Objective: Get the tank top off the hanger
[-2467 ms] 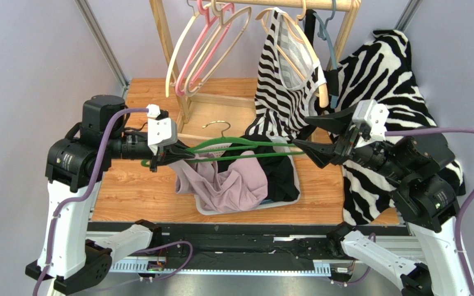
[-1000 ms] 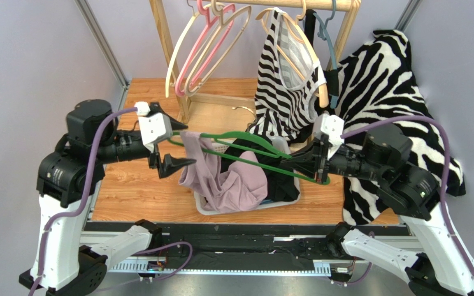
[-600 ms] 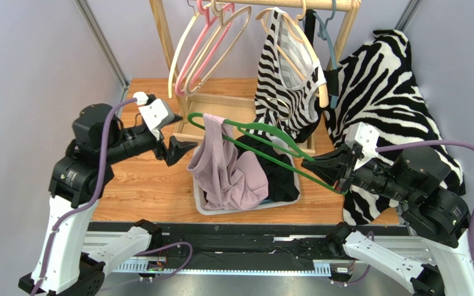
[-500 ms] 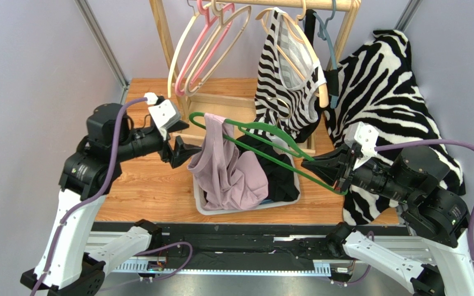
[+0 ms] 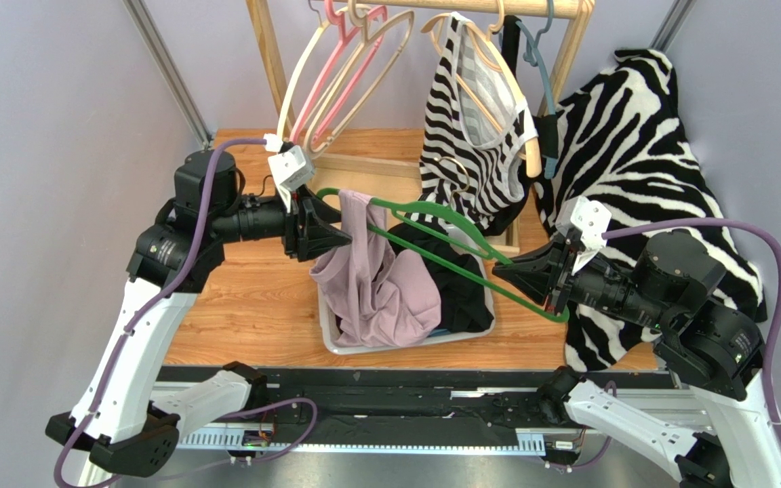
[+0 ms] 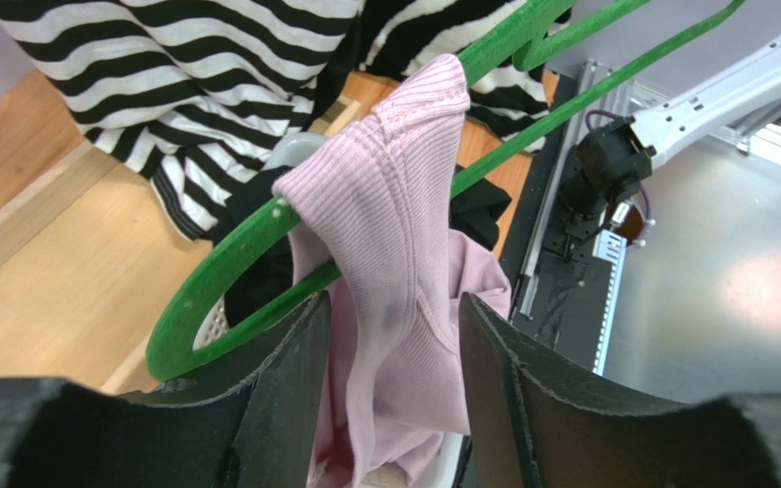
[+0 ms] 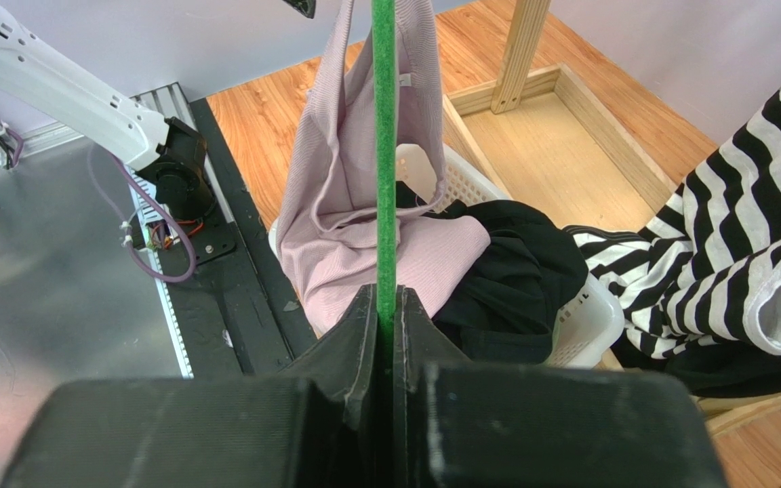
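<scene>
- The left gripper reaches in from the left, above the wooden counter, pointing right at the left end of the green hanger.
- Its jaws stand apart. In the left wrist view the pink tank top hangs in the gap between them, just below the hanger's bar. I cannot tell whether the pads touch the cloth.
- The tank top's strap is looped over the hanger's left end, where the bar curves round. The rest of it droops into the white basket below.
- A black garment lies in the basket too, to the right of the pink cloth.
- The hanger slants from its raised far-left end down to its near-right end.
- The right gripper has its jaws pressed together on the hanger's right end. The green bar runs straight out from between them in the right wrist view.
- A zebra-striped cloth is heaped on the far right, behind the right arm.
</scene>
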Controlling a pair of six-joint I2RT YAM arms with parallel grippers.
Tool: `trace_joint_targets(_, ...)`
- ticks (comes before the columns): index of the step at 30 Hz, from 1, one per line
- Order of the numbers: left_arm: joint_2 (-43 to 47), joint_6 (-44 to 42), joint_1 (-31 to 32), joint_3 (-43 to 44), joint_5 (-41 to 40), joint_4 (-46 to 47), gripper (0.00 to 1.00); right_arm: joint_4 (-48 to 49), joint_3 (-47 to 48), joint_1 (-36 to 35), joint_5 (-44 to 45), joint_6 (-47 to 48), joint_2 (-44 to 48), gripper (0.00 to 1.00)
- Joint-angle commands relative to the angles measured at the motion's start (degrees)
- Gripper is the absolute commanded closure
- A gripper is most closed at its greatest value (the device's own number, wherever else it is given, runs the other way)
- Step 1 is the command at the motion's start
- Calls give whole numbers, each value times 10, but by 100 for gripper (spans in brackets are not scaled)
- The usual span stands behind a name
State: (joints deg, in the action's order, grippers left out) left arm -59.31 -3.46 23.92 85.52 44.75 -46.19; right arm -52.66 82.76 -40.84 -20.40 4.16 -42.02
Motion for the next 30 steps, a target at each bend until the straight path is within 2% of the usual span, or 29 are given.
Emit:
trace_joint_targets(1, -13, 32, 7, 1, 38, 36, 48, 54, 15, 1, 9, -12, -3, 100)
trace_joint_targets(2, -17, 30, 7, 3, 36, 37, 50, 55, 17, 1, 8, -13, -4, 100)
trace_joint_targets(5, -30, 28, 8, 18, 33, 38, 69, 55, 21, 1, 11, -15, -10, 100)
trace_joint_targets(6, -35, 29, 8, 22, 32, 38, 84, 53, 22, 0, 14, -15, -10, 100)
trace_joint_targets(8, -36, 28, 8, 30, 25, 39, 100, 46, 23, 1, 22, -14, -9, 100)
trace_joint_targets(13, -15, -1, 8, 69, 13, 12, 100, 19, 23, 0, 66, -8, 8, 100)
trace_joint_targets(18, 7, -44, 6, 122, -57, -19, 100, -33, 26, 0, 97, -14, 35, 100)
trace_joint_targets(24, -13, -30, 2, 148, -165, -5, 100, -142, 71, 0, 74, -38, 74, 100)
trace_joint_targets(27, -28, -23, 1, 149, -157, 0, 100, -183, 117, 0, 58, -58, 98, 100)
trace_joint_targets(30, -42, -9, 1, 156, -131, 3, 100, -162, 144, 0, 62, -70, 121, 100)
